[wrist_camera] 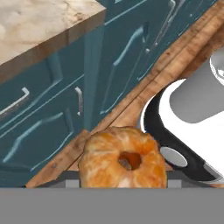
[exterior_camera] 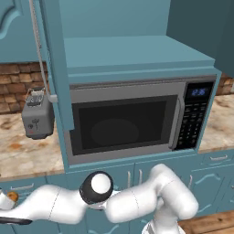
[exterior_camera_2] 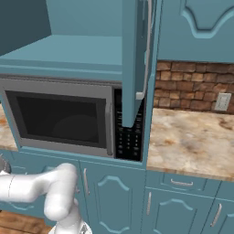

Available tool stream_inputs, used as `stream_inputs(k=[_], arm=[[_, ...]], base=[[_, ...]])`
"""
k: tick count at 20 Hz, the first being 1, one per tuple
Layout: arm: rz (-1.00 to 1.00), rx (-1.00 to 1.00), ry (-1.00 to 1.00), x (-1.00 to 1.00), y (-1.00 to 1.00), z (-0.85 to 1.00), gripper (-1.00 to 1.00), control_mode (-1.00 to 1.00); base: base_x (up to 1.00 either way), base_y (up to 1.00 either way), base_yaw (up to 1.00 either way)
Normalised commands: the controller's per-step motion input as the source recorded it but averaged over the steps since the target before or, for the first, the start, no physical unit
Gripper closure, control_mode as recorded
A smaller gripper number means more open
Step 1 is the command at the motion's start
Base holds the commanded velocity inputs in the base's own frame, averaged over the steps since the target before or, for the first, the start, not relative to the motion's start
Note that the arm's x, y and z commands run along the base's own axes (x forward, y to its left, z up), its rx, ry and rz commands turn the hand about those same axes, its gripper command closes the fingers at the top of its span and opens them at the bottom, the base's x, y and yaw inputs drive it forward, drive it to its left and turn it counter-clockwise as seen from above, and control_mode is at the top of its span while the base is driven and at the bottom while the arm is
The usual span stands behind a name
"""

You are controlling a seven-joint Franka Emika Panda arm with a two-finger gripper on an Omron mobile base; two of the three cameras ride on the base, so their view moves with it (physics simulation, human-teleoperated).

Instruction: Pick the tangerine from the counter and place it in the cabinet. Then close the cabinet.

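The tangerine (wrist_camera: pixel 124 159) sits right at the fingertips in the hand view, its dimpled end facing the camera. In the left base view it shows as a small orange spot (exterior_camera: pixel 12 196) against the gripper (exterior_camera: pixel 6 201). The jaws are closed on the fruit and hold it low, below the level of the counter (exterior_camera: pixel 23 151), in front of the teal base cabinets (wrist_camera: pixel 43 127) and above the wood floor (wrist_camera: pixel 183 57).

The cabinet (exterior_camera: pixel 137 50) is high above the gripper and off to its right. Both its doors stand swung outward, and its flat teal shelf is in view. Directly under it, also above and to the right of the gripper, the microwave (exterior_camera: pixel 123 121) has its door closed. The grey toaster (exterior_camera: pixel 37 116) stands on the counter above the gripper, just left of the microwave.
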Motion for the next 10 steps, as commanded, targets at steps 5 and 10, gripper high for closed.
stream_inputs(k=[5,10], arm=[[-0.2,0.48,0.25,-0.92,-1.0,-0.11,1.0,-1.0],[-0.06,0.28,-0.11,-1.0,-1.0,-0.5,1.0,-1.0]], base=[[0.0,0.0,0.0],[0.0,0.0,0.0]])
